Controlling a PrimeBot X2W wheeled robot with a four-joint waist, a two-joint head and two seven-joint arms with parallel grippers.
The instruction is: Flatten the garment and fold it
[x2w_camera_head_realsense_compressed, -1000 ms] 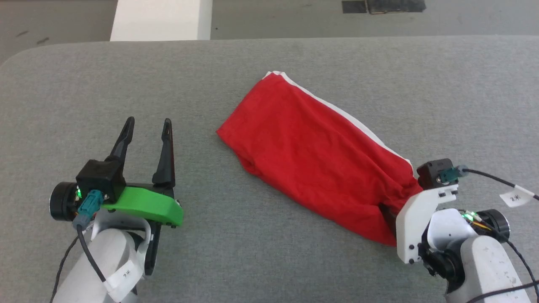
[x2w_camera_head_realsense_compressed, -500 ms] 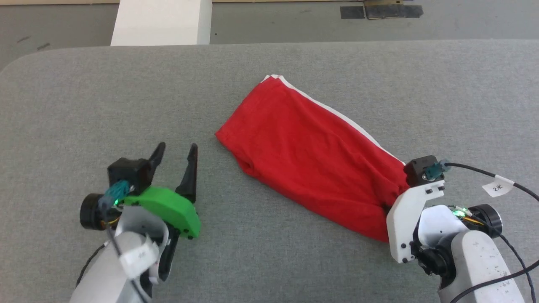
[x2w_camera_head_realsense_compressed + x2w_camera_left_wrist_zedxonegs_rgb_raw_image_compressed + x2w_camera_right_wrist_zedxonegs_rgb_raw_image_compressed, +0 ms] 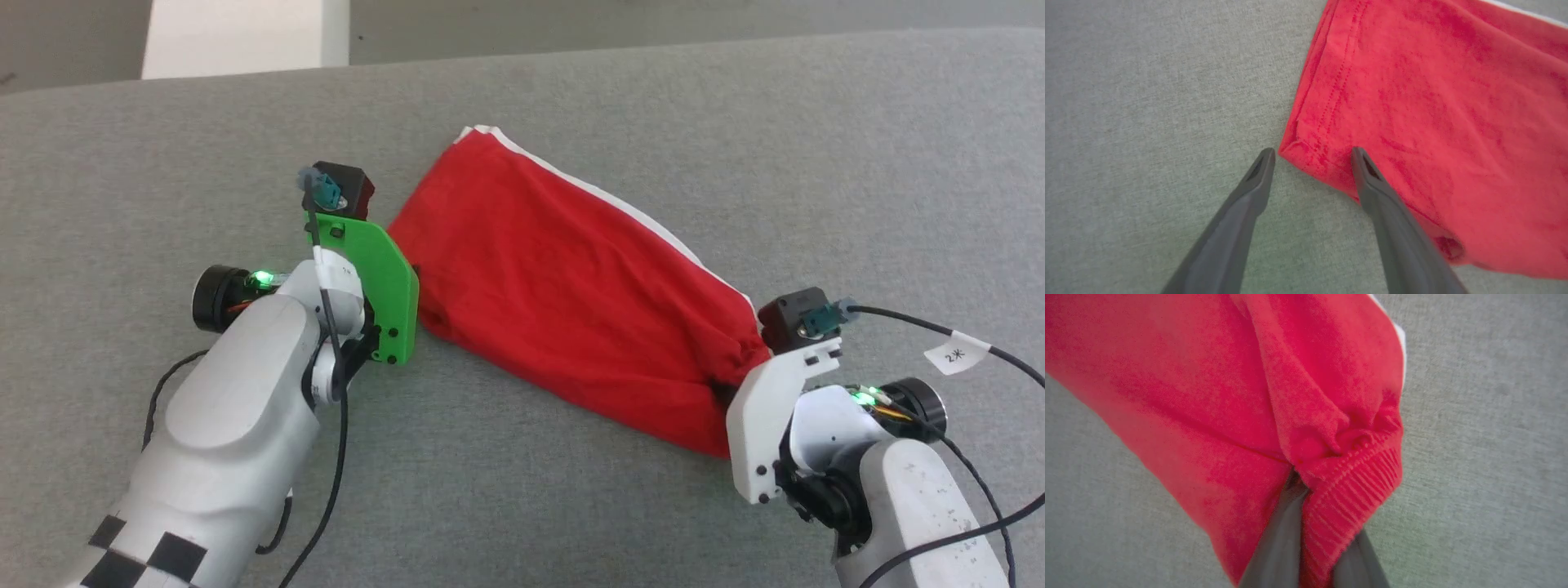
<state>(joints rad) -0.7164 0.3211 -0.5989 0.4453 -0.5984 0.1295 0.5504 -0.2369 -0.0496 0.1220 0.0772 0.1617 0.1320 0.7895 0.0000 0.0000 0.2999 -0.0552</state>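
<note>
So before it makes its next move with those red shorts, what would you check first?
1. Is the right gripper shut on the garment at the waistband? Ok.
2. Is the left gripper open? Ok.
3. Does the hem corner lie between the left fingers? Ok.
4. Are the left fingers low enough to pinch the fabric? Cannot tell.
5. Is the garment flat? Not ok, it bunches by the waistband.

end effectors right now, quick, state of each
Left end effector: open, straddling a hem corner of the garment.
Right end effector: closed on the garment's waistband.
</note>
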